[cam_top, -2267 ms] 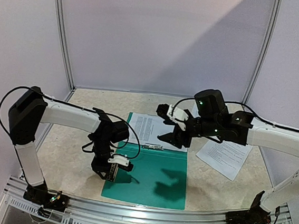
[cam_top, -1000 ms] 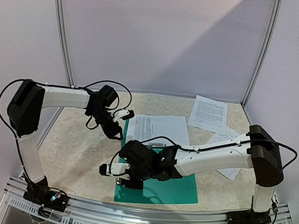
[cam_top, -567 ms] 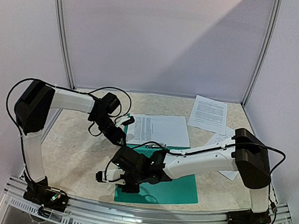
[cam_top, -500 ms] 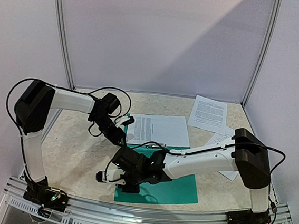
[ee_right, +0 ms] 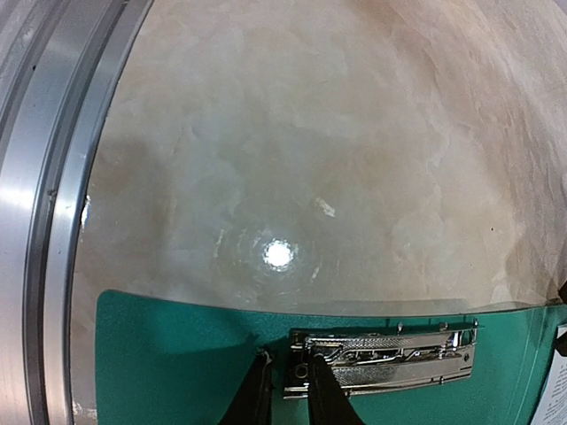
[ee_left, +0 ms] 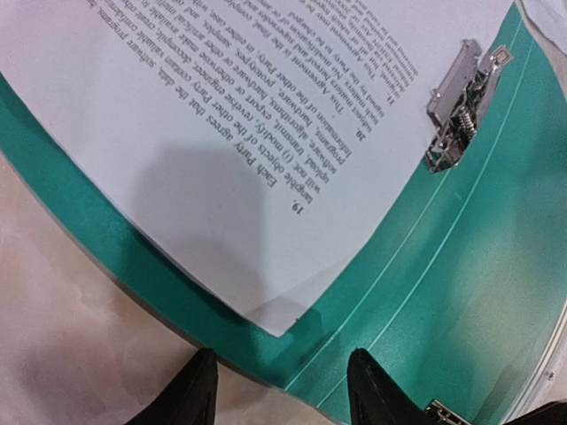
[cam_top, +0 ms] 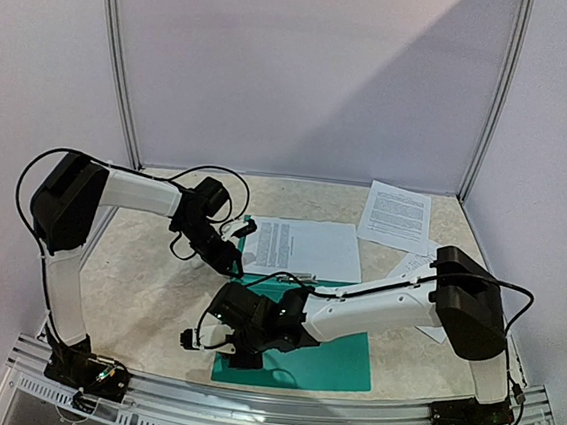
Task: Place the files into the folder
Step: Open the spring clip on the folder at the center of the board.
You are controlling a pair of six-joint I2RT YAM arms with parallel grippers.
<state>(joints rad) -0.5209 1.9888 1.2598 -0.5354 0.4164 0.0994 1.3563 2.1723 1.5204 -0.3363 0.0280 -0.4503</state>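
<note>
Left pincer (ee_left: 282, 356) spread, sheet (ee_left: 221, 133) corner just ahead on folder (ee_left: 461, 266); right arm nearer. Right pincer (ee_right: 288, 356) at counter (ee_right: 310, 133) near edge, nearly pressed together; grip: cannot tell.

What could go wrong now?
The right hand has only the end of the metal clip between its fingers, so it might slip off. The left hand hangs open just by the paper corner in the folder and could crumple it if it closes.
</note>
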